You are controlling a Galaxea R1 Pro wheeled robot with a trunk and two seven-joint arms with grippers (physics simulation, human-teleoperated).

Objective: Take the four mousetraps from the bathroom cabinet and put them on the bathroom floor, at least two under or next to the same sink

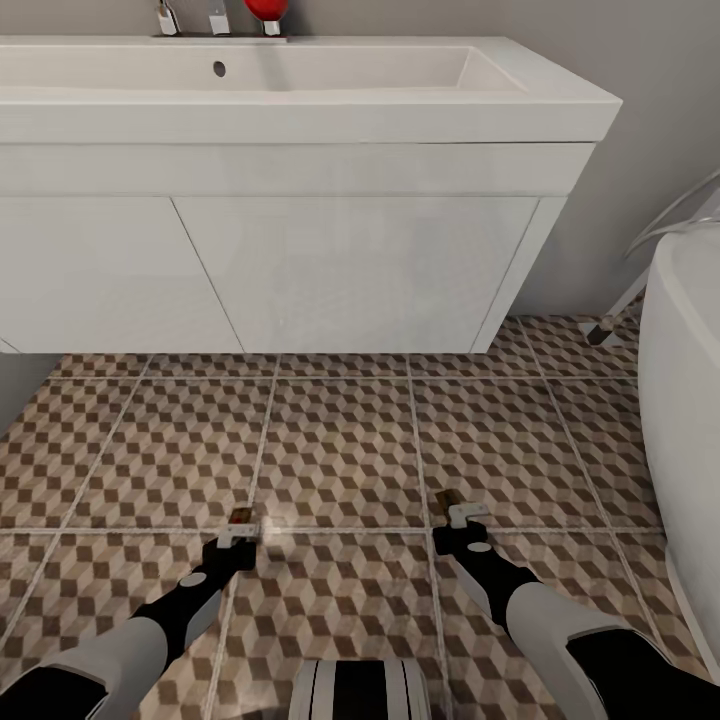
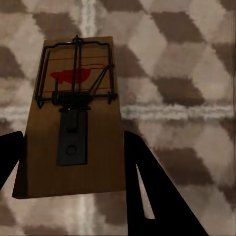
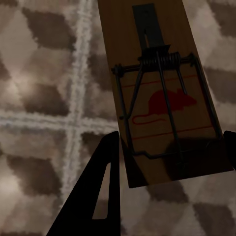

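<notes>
Left wrist view: L gripper (image 2: 73,172) fingers (image 2: 152,191) sit either side of a mousetrap (image 2: 73,118), jaws pinching the tan board at its edges. Wire spring + bar on top, red mouse mark visible at the far end. Trap hangs over the bathroom floor (image 2: 187,64), cube-pattern tile w/ pale grout cross under it.

Right wrist view: R gripper (image 3: 172,162) same deal, dark fingers (image 3: 98,191) flank a 2nd mousetrap (image 3: 157,88), jaws clamped on the board. Red mouse print + wire frame near the finger end, dark metal plate at the far end. Tile and grout lines behind.

Head view: both arms reach fwd and down, left gripper (image 1: 240,530) and right gripper (image 1: 462,518) low over the floor (image 1: 340,440), well apart, each w/ a small brown trap at the tip ( (image 1: 241,517), (image 1: 447,499)). Can't tell if either trap touches the tile.

Ahead: white sink (image 1: 300,100) on its white two-door vanity (image 1: 300,270), chrome tap (image 1: 190,18) at back w/ a red object (image 1: 266,10) beside it. White bathtub (image 1: 685,400) at the right edge. Grippers are on the open floor in front of the vanity, not under it.
</notes>
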